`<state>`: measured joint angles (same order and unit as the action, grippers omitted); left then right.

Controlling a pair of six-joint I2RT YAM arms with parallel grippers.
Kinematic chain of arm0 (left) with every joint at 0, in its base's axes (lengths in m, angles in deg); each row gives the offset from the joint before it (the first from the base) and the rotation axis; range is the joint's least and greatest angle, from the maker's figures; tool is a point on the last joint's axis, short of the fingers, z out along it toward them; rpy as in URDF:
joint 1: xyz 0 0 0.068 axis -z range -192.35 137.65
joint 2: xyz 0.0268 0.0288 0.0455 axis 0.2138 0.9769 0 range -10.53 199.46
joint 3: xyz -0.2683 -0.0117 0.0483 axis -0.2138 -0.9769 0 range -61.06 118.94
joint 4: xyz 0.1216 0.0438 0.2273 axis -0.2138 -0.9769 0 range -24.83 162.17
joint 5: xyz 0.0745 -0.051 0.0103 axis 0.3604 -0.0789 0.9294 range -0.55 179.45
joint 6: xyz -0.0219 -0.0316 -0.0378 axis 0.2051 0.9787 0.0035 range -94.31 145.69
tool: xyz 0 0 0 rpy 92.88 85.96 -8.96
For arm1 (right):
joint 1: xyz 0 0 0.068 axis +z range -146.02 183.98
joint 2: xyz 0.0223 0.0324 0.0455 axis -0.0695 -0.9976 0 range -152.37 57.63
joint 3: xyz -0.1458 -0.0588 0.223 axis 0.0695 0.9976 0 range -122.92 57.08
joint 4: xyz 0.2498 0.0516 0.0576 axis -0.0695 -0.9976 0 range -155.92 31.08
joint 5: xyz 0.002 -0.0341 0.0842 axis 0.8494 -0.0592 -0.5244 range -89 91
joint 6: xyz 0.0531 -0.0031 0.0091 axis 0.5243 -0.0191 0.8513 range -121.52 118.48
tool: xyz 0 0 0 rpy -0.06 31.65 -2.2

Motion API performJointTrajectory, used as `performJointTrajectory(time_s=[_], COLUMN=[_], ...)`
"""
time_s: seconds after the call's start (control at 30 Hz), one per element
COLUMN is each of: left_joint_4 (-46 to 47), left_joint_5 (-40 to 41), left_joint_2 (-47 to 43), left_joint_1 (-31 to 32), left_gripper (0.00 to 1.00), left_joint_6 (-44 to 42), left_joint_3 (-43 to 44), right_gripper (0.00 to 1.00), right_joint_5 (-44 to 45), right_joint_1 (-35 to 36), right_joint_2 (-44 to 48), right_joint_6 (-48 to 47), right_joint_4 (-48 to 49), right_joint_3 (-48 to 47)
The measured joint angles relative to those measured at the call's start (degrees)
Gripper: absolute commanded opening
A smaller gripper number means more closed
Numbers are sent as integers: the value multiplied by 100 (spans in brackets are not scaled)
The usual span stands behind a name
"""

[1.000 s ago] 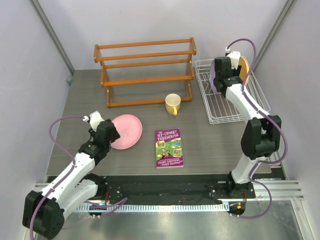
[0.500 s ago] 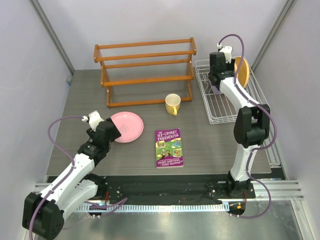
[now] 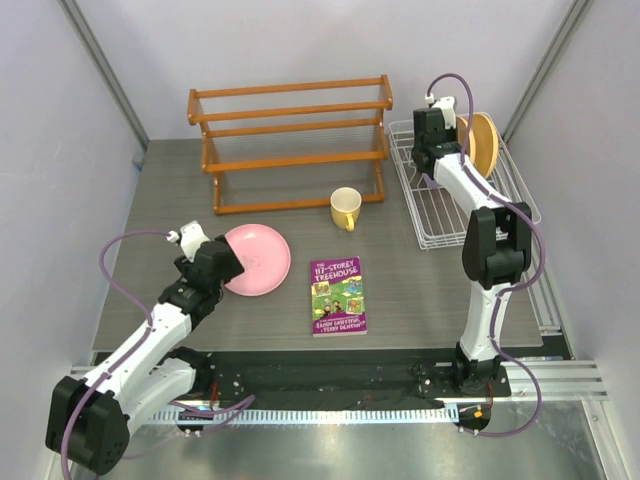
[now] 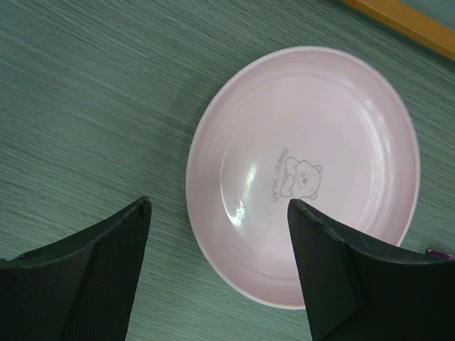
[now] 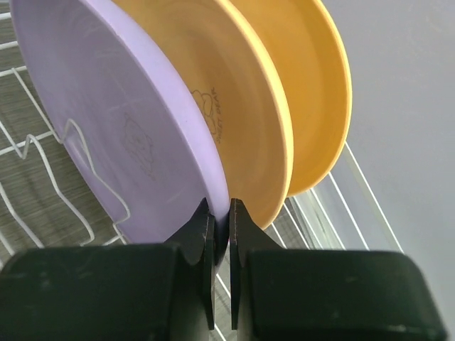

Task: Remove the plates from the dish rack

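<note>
The right pincer is clenched on the lower rim of the lilac plate, which stands on edge in the rack. The plate's top runs out of the wrist view. Behind it stands an orange plate, and a second orange rim shows past that. From above the wrist covers this grip; only the orange plate shows clearly there. The rack sits at the far right of the tabletop, close to the side wall.

The left pincer is released, its fingers spread wide above the near rim of the pink plate — one over bare tabletop, the other over the plate and hiding part of its edge. Whether either touches it I cannot tell. The plate lies flat, face up, well apart from the rack.

Bare tabletop lies left of the pink plate. A book lies just to the plate's right. A mug and a wooden shelf stand beyond — both apart from it.
</note>
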<state>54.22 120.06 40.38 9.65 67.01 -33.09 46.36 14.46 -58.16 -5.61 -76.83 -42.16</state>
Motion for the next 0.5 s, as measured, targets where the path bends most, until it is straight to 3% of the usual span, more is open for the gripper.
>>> performJointTrajectory(time_s=[0.27, 0.5], left_joint_4=[59, 57], left_joint_5=[-4, -28], left_joint_2=[111, 181], left_joint_1=[0, 0], left_gripper=[81, 82], left_joint_6=[-4, -28], left_joint_3=[22, 92], right_gripper=[1, 1], right_joint_5=[935, 2107], right_joint_1=[391, 782], right_joint_2=[-2, -11], right_joint_6=[-702, -2041], right_joint_4=[435, 2389], right_joint_3=[-22, 151])
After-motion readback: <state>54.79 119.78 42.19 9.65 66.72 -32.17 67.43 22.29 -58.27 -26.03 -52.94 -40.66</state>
